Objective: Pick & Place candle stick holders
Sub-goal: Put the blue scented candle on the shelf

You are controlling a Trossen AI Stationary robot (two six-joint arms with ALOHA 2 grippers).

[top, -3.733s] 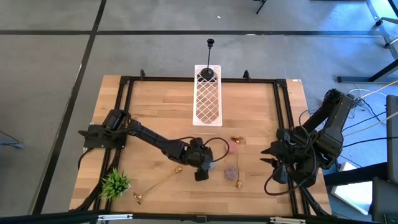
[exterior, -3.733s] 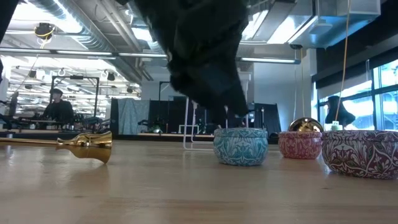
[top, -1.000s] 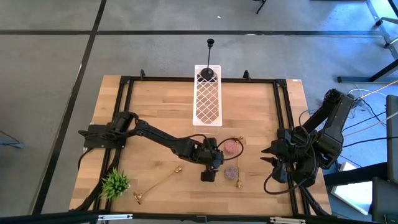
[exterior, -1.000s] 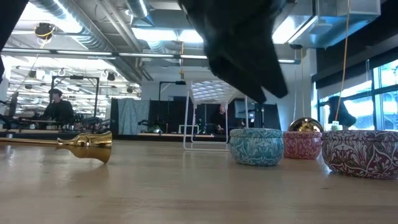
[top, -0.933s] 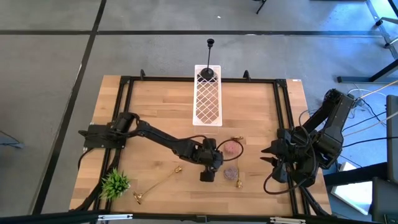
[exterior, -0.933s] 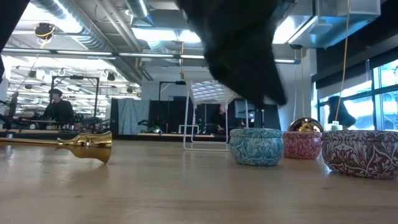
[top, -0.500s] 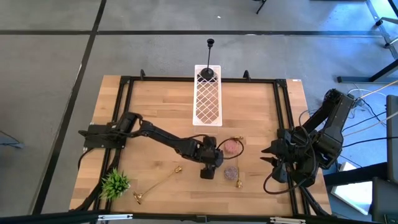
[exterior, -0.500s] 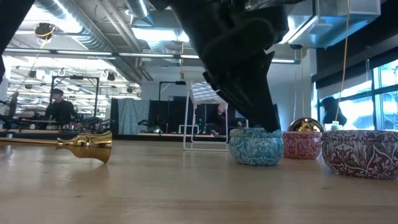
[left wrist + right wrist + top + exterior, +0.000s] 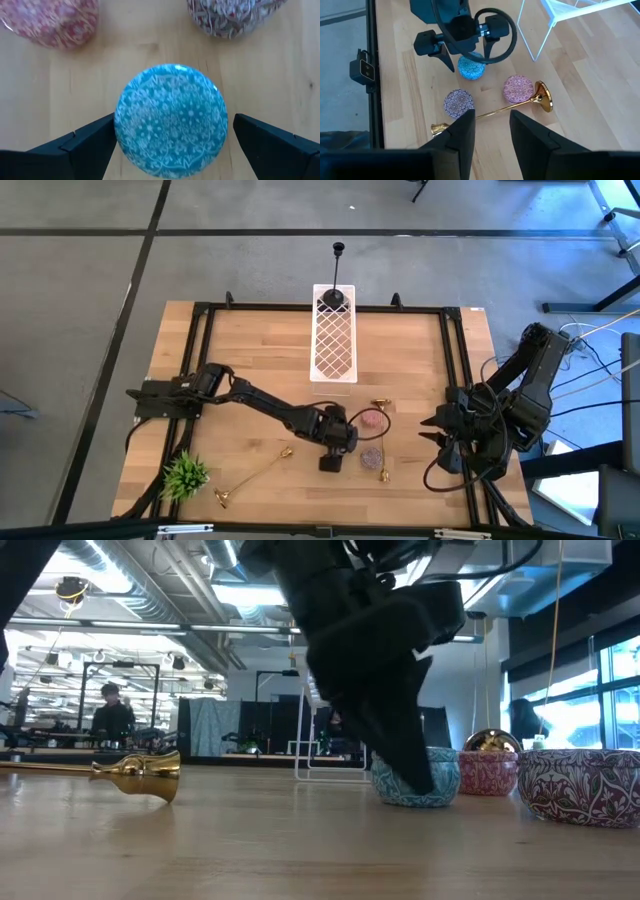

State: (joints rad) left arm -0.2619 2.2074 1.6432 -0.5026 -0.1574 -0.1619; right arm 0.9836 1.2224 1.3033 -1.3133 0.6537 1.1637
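Wood table (image 9: 250, 350): pale butcher-block top inside a black frame.
Left gripper (image 9: 170, 142): lowered at the table's near middle, fingers spread wide on either side of a teal patterned tin (image 9: 171, 120); whether the fingers touch it, cannot tell.
Teal patterned tin, other views: partly hidden behind the dark gripper in the low view (image 9: 440, 778); seen between the open fingers from the right wrist camera (image 9: 471, 67).
Pink patterned tin (image 9: 518, 89): on the table just right of the teal one, close to a gold holder's flared base.
Purple patterned tin (image 9: 459, 102): near side of the teal tin, just beside the same gold stem.
Gold candle stick holder (image 9: 495, 111): lying flat near the two tins, right of the left gripper.
Second gold candle stick holder (image 9: 252, 477): lying flat at the near left, one end close to the green plant tuft (image 9: 185, 475).
Black candle stick holder (image 9: 337, 278): upright at the far middle, at the far end of the white wire rack (image 9: 335, 335).
Right gripper (image 9: 490, 131): fingers parted and empty, waiting over the table's right edge.
Person (image 9: 112, 712): far back in the room, low view.
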